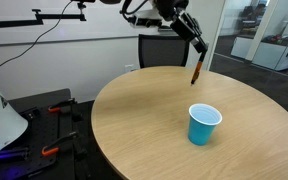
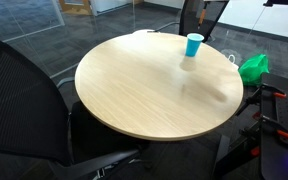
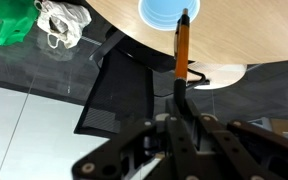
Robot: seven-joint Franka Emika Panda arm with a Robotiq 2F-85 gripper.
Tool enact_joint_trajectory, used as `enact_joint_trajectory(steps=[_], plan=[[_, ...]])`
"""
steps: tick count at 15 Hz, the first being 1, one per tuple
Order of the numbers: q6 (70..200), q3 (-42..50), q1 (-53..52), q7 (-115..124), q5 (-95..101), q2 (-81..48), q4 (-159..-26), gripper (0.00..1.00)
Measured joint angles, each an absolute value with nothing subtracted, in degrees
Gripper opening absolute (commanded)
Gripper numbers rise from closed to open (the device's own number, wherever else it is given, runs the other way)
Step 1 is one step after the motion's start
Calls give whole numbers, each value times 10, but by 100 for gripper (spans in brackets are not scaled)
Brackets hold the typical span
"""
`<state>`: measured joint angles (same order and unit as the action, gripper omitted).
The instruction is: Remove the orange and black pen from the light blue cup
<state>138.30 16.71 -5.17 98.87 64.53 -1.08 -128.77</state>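
Claw (image 1: pixel 199 51) clamped on the top end of the orange and black pen (image 1: pixel 196 70); I'm holding it out of the light blue cup (image 1: pixel 204 124) and clear of the counter (image 1: pixel 134 110); cup stands upright near the counter edge; pen looks slightly tilted, but the view's too small to confirm.

We see a round wooden counter (image 1: pixel 134 125) (image 2: pixel 144 100) in both exterior views. In an exterior view, a black mesh chair (image 2: pixel 24 100) stands at its nine o'clock and a green bag (image 2: pixel 252 68) lies beyond its edge at two o'clock. In the wrist view, a crumpled white bag (image 3: pixel 62 22) lies just beside the green bag, at its three o'clock. In an exterior view, another dark chair (image 1: pixel 156 50) stands at the counter's twelve o'clock.
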Motion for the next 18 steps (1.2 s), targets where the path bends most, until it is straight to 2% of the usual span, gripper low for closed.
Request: enact_joint_trajectory(steps=[12, 18], plan=[[1272, 23, -22, 757, 457, -12, -1267, 3], [1269, -18, -35, 679, 399, -56, -1231, 3]])
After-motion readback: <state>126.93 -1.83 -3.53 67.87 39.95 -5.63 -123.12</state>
